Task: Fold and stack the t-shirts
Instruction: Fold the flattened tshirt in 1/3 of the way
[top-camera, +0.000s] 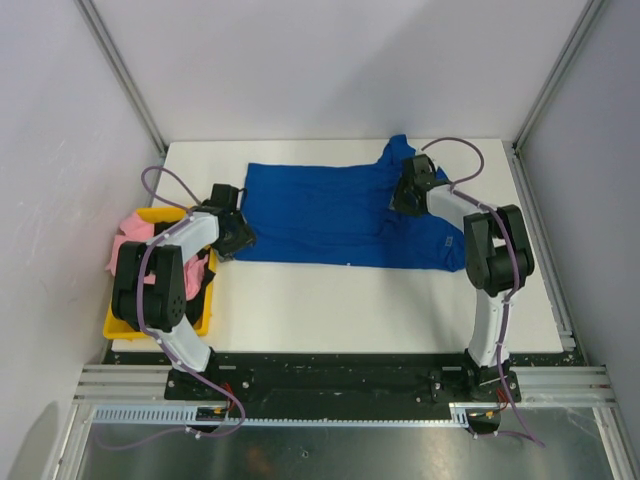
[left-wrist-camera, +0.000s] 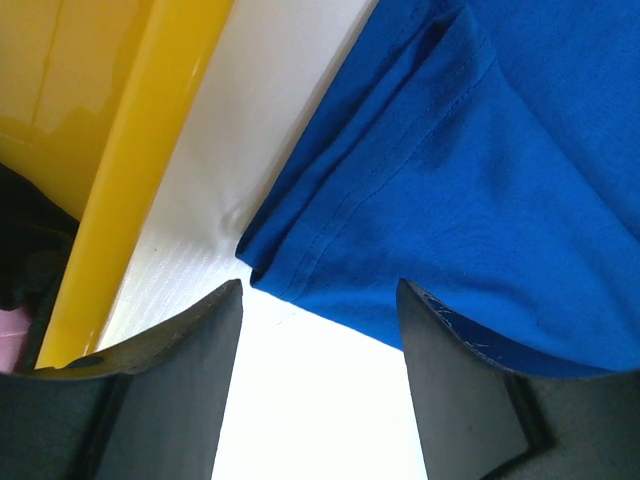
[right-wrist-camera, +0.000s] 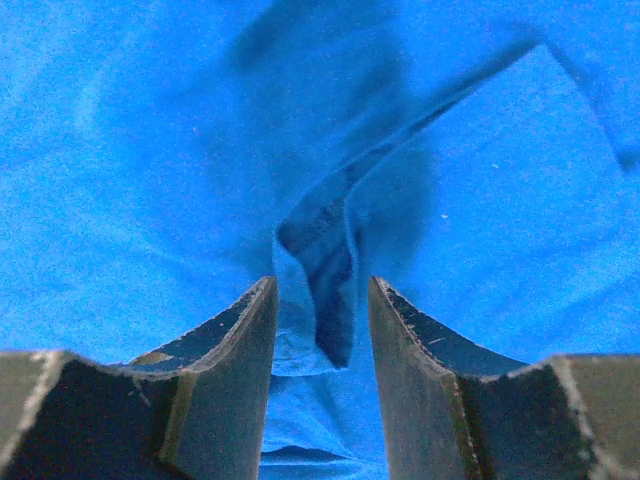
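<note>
Left end effector (top-camera: 236, 236), released, sits at the 9 o'clock end of the royal-blue t-shirt (top-camera: 320, 215), which lies along 9-to-3 on the counter (top-camera: 330, 305). Only its wrist view shows the hem corner at its 12 o'clock. Right end effector (top-camera: 407, 193) straddles a raised fold; clenched or not, I cannot tell.

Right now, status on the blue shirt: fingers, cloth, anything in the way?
Left gripper fingers open, astride blue t-shirt corner hem. Right gripper straddles a raised fold, grip unclear. Yellow bin rim close beside left gripper.
</note>
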